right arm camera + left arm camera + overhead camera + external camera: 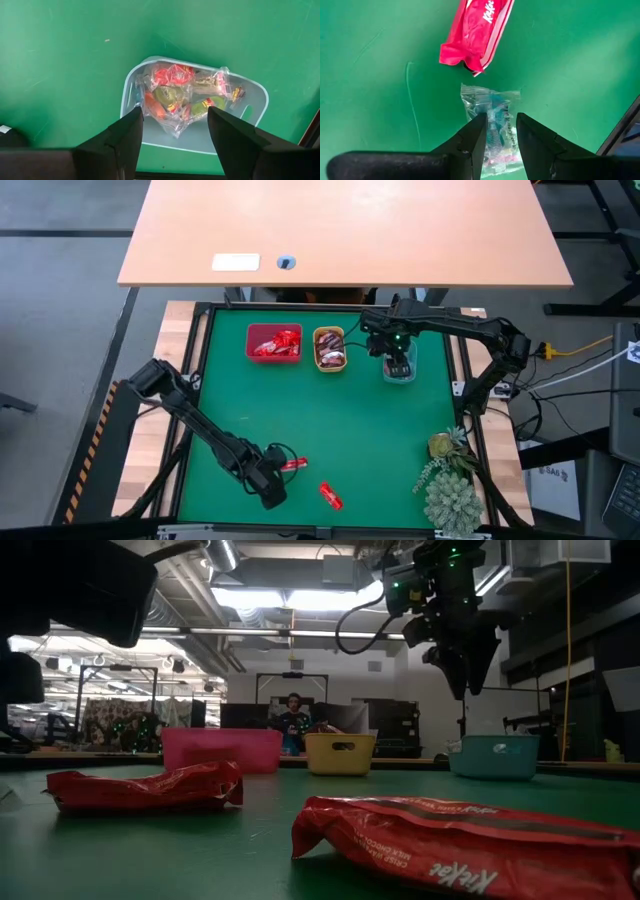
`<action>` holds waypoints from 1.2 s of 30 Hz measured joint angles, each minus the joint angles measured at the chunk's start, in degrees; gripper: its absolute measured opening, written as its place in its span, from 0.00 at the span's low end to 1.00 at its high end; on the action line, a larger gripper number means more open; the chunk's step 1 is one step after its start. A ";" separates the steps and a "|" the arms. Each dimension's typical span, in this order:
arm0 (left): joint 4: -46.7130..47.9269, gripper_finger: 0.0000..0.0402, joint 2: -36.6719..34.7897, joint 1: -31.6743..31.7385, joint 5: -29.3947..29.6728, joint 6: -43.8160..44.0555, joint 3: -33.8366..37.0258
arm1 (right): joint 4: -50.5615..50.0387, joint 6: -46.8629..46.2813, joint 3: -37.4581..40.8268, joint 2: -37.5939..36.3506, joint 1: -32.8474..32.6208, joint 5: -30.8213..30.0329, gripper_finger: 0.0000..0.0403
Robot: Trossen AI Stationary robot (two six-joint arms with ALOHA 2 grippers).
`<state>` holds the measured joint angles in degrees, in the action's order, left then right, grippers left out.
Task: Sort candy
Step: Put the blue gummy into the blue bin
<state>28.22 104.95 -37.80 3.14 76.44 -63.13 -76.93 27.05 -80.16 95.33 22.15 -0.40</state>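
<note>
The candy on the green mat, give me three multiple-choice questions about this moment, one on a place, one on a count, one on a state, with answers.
1. Where is the right pincer?
A. Above the teal tray
B. Above the red tray
C. Beside the plant

2. How many red-wrapped candies lie loose on the mat?
A. None
B. Two
C. Five

3. What is the left pincer doing?
A. Standing open over bare mat
B. Clamped on a clear-wrapped candy
C. Carrying a red candy

Answers: 1 A, the right wrist view looks straight down between open fingers into the teal tray full of clear-wrapped sweets. 2 B, the high view shows one red candy by the left pincer and another red candy nearer the front edge. 3 B, the left wrist view shows its fingers closed on the clear wrapper.
</note>
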 joint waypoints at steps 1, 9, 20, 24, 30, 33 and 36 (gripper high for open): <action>-0.12 0.26 0.28 0.00 0.12 0.00 0.00 | 0.25 0.00 0.00 0.00 0.00 0.00 0.55; -0.23 0.25 0.85 -0.02 1.40 0.00 0.00 | 0.79 0.00 0.00 0.00 0.00 0.16 0.55; -0.65 0.09 0.92 0.28 2.48 -0.04 0.00 | 1.03 0.02 0.00 0.00 -0.02 10.40 0.55; -0.95 0.03 0.92 0.28 2.47 -0.04 0.00 | 1.07 0.00 0.00 0.00 -0.02 10.99 0.55; -0.97 0.01 0.71 0.28 2.40 -0.06 0.01 | 3.07 0.00 0.00 0.00 -0.02 14.66 0.55; -0.92 0.00 -0.27 0.29 2.34 -0.07 0.07 | 5.07 -1.00 0.00 0.00 -0.02 18.89 0.55; -1.36 0.00 -1.79 0.47 2.32 -0.10 0.07 | 8.29 -3.15 0.00 0.00 -0.02 23.45 0.55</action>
<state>26.87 103.16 -37.34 5.45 76.34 -63.07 -68.64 23.90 -80.16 95.33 22.13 23.04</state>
